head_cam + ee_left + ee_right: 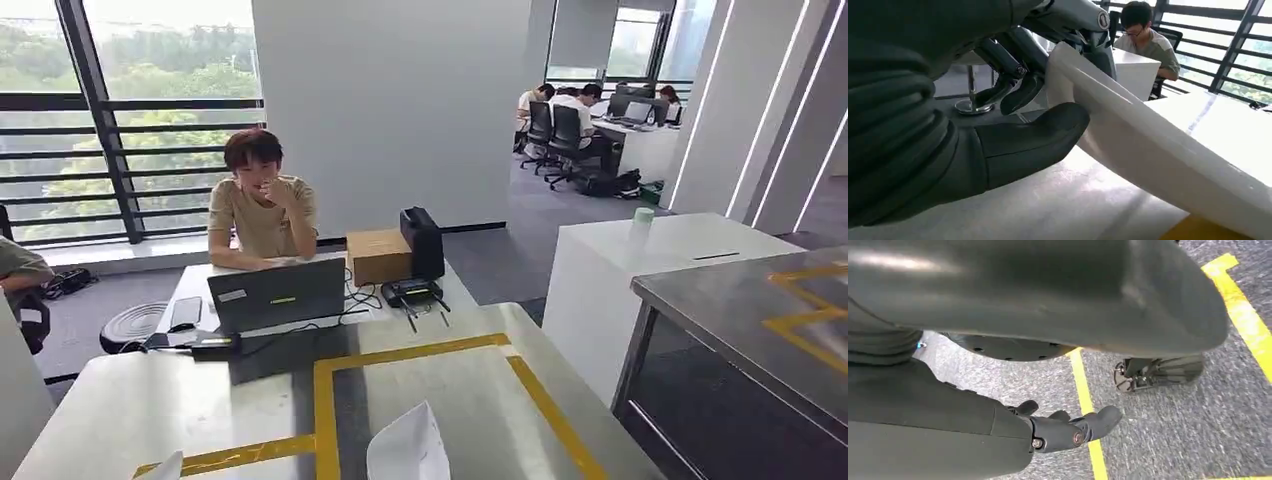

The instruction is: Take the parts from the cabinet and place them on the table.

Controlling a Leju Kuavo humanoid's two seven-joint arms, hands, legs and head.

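Observation:
My left hand [1013, 130] grips a long white plastic part [1148, 145], with the thumb under it and the dark fingers [1013, 90] curled over its upper edge. The part slants above the steel table [1058, 205]. In the head view a white part tip [408, 445] pokes up at the lower edge over the steel table [450, 390] with its yellow tape frame, and a smaller white tip [165, 467] shows at the lower left. My right hand [1068, 427] hangs over the grey floor, fingers loosely apart and holding nothing.
A person [262, 215] sits behind a laptop [277, 295] at a white desk just beyond the table, with a cardboard box [379, 256] and a black case [423, 242]. A white counter [640, 250] and a second steel table [740, 300] stand to the right.

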